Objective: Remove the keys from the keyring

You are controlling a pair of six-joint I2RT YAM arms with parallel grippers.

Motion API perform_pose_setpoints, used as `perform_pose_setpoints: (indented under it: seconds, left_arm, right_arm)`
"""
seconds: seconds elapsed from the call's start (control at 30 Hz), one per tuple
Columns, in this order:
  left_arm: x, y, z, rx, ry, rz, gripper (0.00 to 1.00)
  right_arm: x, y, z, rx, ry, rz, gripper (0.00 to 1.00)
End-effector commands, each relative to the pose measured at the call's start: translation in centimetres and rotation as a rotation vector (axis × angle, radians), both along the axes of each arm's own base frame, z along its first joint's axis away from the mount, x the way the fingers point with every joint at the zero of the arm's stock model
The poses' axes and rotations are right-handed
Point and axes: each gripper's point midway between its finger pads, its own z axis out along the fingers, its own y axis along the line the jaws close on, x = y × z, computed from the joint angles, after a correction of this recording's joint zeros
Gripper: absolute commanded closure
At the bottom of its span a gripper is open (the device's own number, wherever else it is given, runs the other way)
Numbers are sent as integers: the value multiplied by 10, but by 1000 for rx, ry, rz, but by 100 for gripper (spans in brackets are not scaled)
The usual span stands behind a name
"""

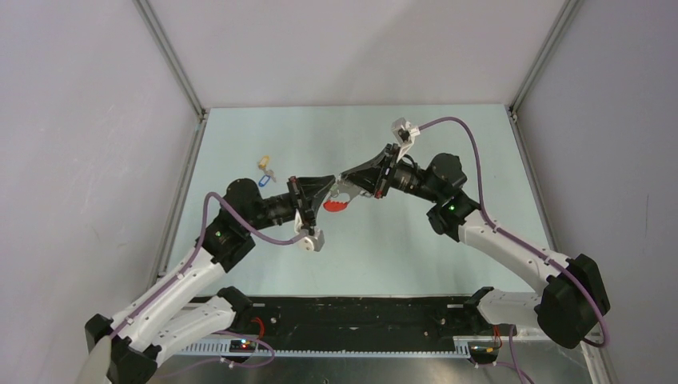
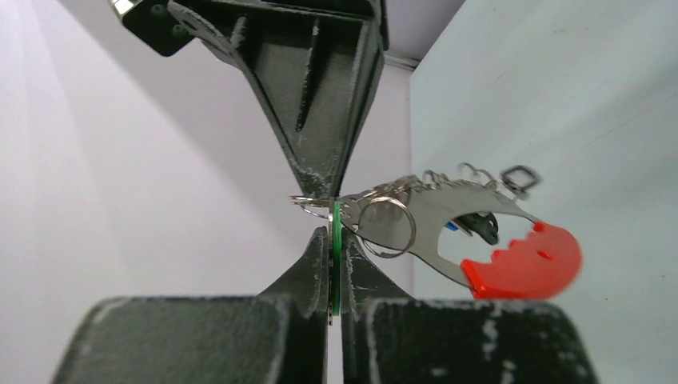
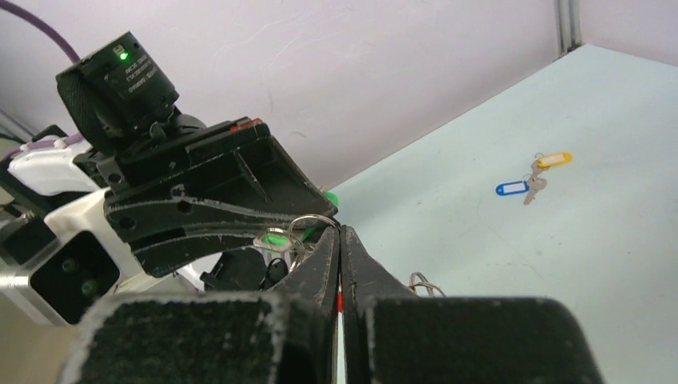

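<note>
Detaching step in hand: left gripper (image 2: 335, 240) clamped on green key tag (image 2: 337, 220), right gripper (image 2: 329, 190) pinching keyring (image 2: 436, 206); next move calls for steady separation.

Most of the green tag (image 2: 337, 218) hidden inside left claw (image 2: 336, 240); keys (image 2: 473, 173) atop keyring (image 2: 448, 206) blurred

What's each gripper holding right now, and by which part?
Left gripper pinches a key's green tag edge-on; the keyring sticks out beside it. Right gripper is shut at the split ring; exact hold unclear.

No readable text, labels or numbers.
</note>
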Motion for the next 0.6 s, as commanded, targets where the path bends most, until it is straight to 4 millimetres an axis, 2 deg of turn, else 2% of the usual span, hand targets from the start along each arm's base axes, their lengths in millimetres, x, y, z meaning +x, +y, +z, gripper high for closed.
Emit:
perform_pose_setpoints:
  seconds: [0.0,0.13,0.33,0.37,0.57]
  left_arm:
    - [5,-5,-21,89,0,7,100]
    - [14,-7,-43,175,6,42,100]
    - [19,-8,-63,285,-51,98,100]
    - [22,-6,-67,316,-74,128,100]
    - [36,6,-84,477,-192,239,100]
  right_arm:
    - [-1,-4,57,129,-50,-34,100]
    - [-2,-2,61,142,-35,-30,100]
    - [6,0,52,87,-24,-65,100]
    - [5,3,45,52,-25,-67,100]
    - [9,13,38,-34,-17,-99,100]
